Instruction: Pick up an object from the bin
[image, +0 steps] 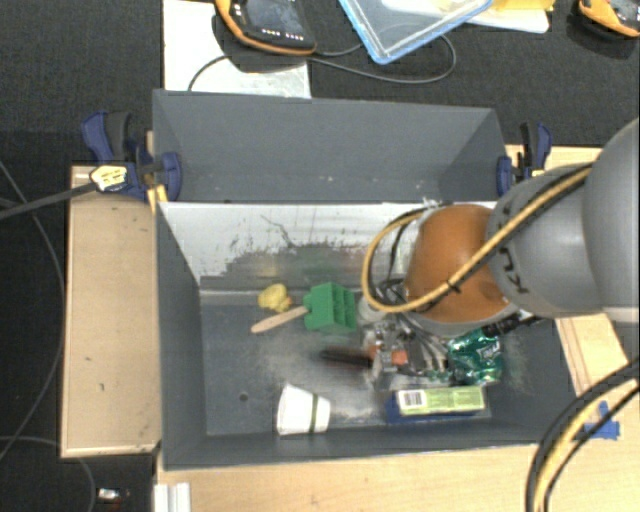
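**A:** How far along is the pick?

**B:** Early, I'd judge. The claw (385, 358) sits low in the bin (235, 360), right of the middle of the floor and beneath the arm's orange cover. Nothing shows lifted off the floor.

**A:** Is it open or closed?

**B:** I cannot tell. The wrist and its cables hide that from above.

**A:** What is it over?

**B:** Nearest is a dark slim stick (340, 356) lying flat on the floor. Its right end reaches the claw, but I can't make out whether they touch. A flat green and yellow box (440, 402) lies just in front of the claw, towards the near wall. A crumpled green foil packet (478, 358) lies to its right, partly under the arm.

**A:** And the rest?

**B:** A green block (330, 307) lies just beyond the stick, with a wooden handle sticking out from it and a yellow lump (274, 297) just beyond the handle. A white paper cup (302, 411) lies on its side near the front wall, apart from the others.

**A:** So what remains?

**B:** At most the reach down is done. A sure grip, the lift and clearing the bin are all left.
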